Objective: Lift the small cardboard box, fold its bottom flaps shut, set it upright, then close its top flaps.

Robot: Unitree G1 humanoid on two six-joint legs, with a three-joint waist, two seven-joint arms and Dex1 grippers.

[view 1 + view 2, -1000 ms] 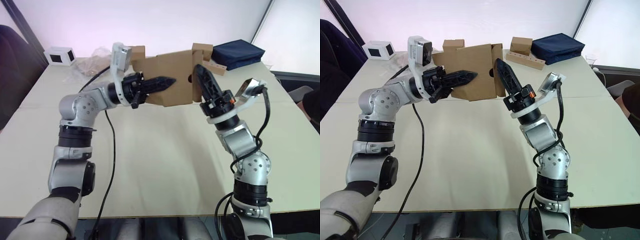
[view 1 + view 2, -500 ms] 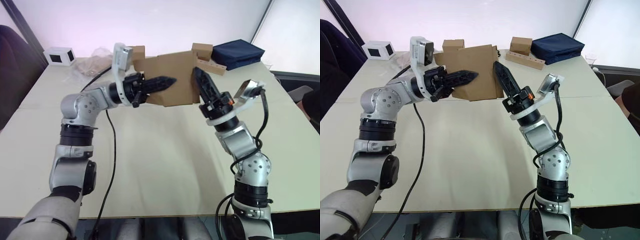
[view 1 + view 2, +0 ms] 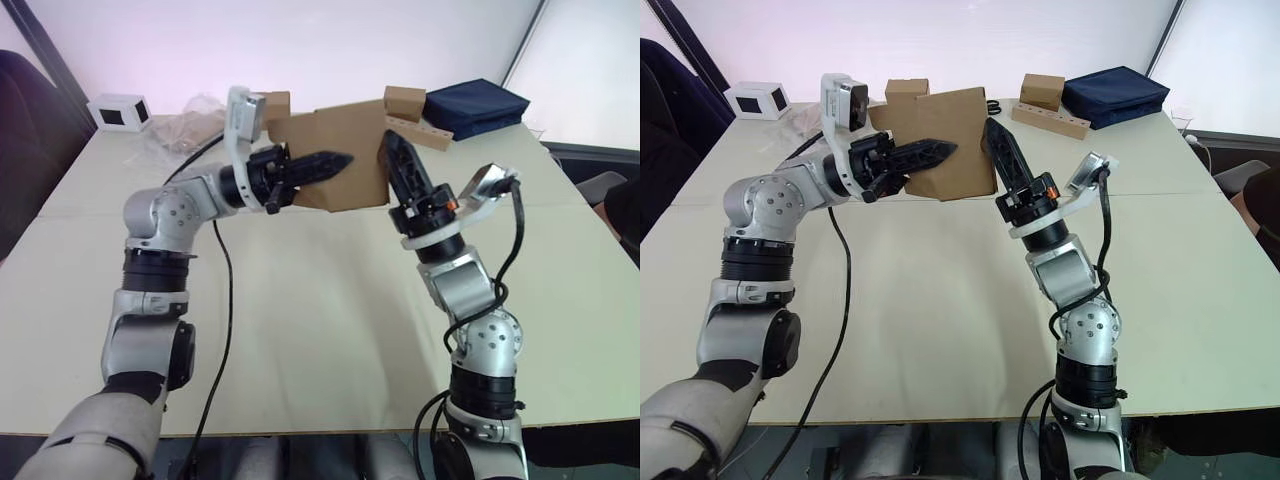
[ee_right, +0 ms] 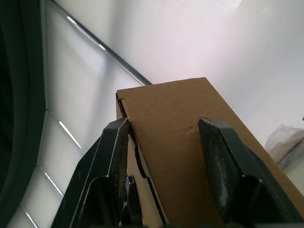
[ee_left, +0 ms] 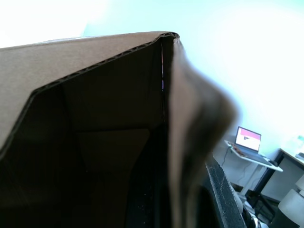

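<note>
The small cardboard box [image 3: 355, 135] hangs in the air above the far half of the table, tilted, one open end facing my left wrist camera. My left gripper [image 3: 335, 160] is shut on the box's near wall, and the left wrist view looks into the brown interior [image 5: 104, 142] past that wall. My right gripper [image 3: 392, 150] reaches up against the box's right side. In the right wrist view its fingers [image 4: 114, 161] stand apart, open, lying against a flat brown face of the box [image 4: 175, 104].
Along the table's [image 3: 300, 300] far edge are a white box with a dark window [image 3: 120, 110], crinkled clear plastic wrap [image 3: 185, 125], two other small cardboard boxes [image 3: 405, 100], a wooden block with holes [image 3: 425, 133] and a dark blue bag [image 3: 475, 105].
My right gripper has moved slightly left against the box's right side. The flap that stuck out there now lies folded in. The left arm has hardly moved.
</note>
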